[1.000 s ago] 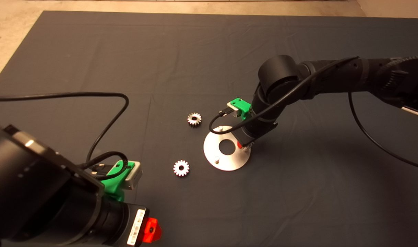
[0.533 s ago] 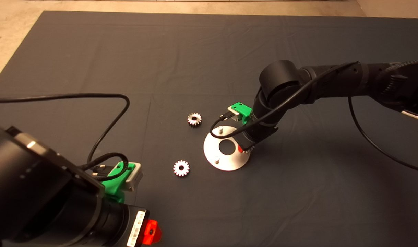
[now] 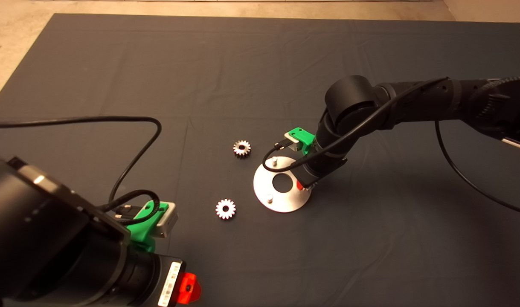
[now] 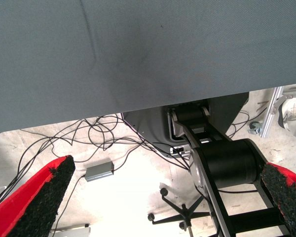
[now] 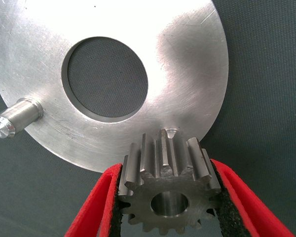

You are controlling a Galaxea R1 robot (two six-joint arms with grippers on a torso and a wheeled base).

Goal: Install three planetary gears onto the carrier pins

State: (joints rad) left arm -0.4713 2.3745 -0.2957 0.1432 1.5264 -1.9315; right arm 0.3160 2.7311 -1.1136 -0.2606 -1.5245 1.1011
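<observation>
We see the dark mat (image 3: 114, 64) carrying the round silver disc (image 3: 264, 189), and over the disc's right rim hangs the right gripper (image 5: 167, 197), reaching in from the right. The left gripper (image 4: 163, 197) waits at the lower left of the mat, fingers spread wide and holding nothing, with the floor and cables between them.

What worries us first is alignment. In the right wrist view the held gear (image 5: 166, 190) sits tilted beside the nearest carrier pin (image 5: 171, 132), whose foot just peeps past the teeth, so the bore looks off the pin. If we press down like this, we judge the gear could land on the pin's top or on the disc face, cock sideways and twist out of the pads. A side push could also slide the disc on the mat, since nothing seems to hold it down. Letting go too soon would leave the gear leaning against the pin instead of seated.

The right gripper is pinched on this gear, its pads (image 5: 222, 190) pressing the teeth on both flanks. Two more gears lie loose on the mat: one (image 3: 242, 148) just beyond the disc's upper left, one (image 3: 225, 209) to its lower left. Two other pins stand bare: one (image 3: 274, 160) at the far rim, one (image 3: 269, 198) at the near rim
</observation>
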